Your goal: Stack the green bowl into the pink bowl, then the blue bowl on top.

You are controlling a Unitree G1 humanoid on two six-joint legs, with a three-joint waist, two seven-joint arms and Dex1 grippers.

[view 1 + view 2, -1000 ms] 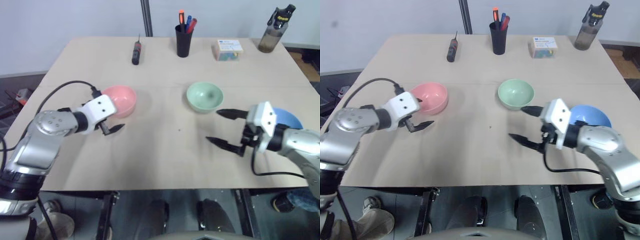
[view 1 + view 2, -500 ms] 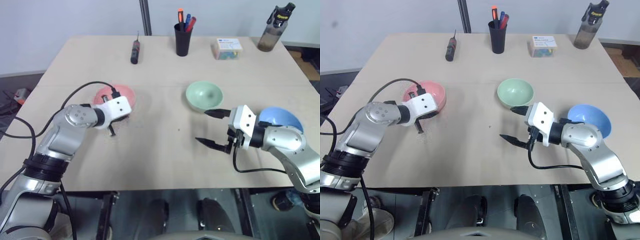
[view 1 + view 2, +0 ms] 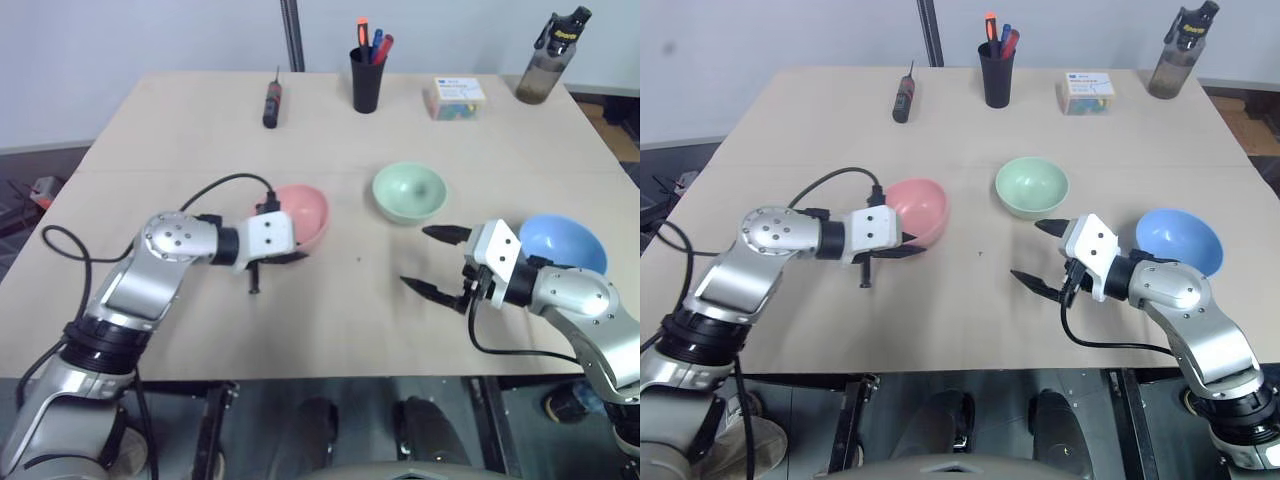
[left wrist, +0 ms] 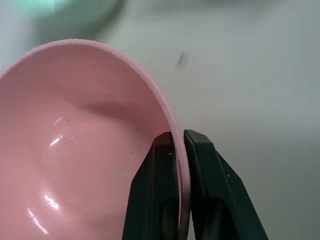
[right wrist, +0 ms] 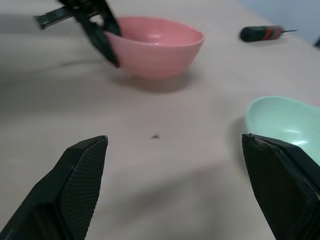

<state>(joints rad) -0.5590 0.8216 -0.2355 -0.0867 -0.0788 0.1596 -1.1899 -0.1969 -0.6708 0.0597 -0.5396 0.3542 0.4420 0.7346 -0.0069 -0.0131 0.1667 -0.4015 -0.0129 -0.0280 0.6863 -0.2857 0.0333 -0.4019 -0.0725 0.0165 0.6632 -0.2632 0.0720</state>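
The pink bowl (image 3: pixel 306 213) sits left of the table's middle, and my left gripper (image 3: pixel 288 256) is shut on its near rim. In the left wrist view both black fingers (image 4: pixel 162 170) clamp that rim, one inside the pink bowl (image 4: pixel 75 125) and one outside. The green bowl (image 3: pixel 409 190) stands upright just right of centre, a short gap from the pink one. At the right edge lies the blue bowl (image 3: pixel 562 243), behind my right wrist. My right gripper (image 3: pixel 420 258) hovers open and holds nothing, in front of the green bowl (image 5: pixel 287 120) and pointing toward the pink bowl (image 5: pixel 155 45).
Along the table's far edge stand a screwdriver (image 3: pixel 271 103), a black pen cup (image 3: pixel 366 80), a small box (image 3: pixel 457 98) and a bottle (image 3: pixel 545 60). A cable loops from my left wrist over the table beside the pink bowl.
My left gripper closed on the pink bowl's rim and carried the bowl rightward, toward the table's middle and the green bowl. The right gripper stayed open and about where it was.
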